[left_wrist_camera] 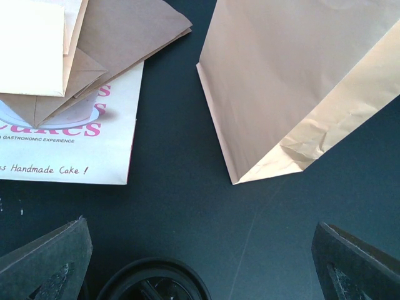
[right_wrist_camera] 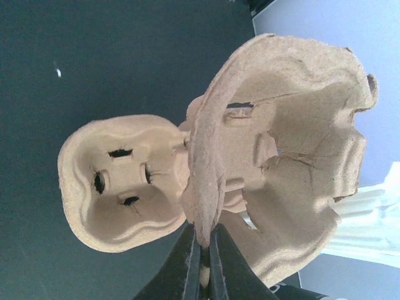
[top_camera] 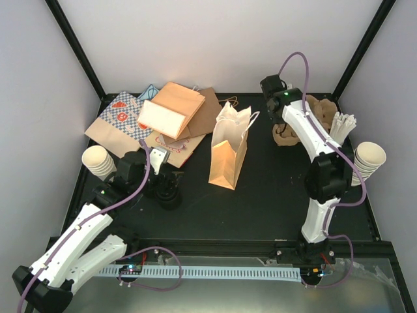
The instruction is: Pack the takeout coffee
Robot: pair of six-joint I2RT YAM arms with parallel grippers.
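Early going: right claw (right_wrist_camera: 205, 240) clenched on the pulp carrier (right_wrist_camera: 125, 181), upper right; left claw (left_wrist_camera: 203, 262) released; paper bag (top_camera: 229, 153) seemingly unfilled.

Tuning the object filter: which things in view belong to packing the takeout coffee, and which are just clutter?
Job:
- pulp carrier, pinched in right gripper
- standing paper bag, likely the pack target

Lying about:
- flat bag pile
- left cup stack
- right cup stack
- white sticks
- black lids, not on any cup that shows
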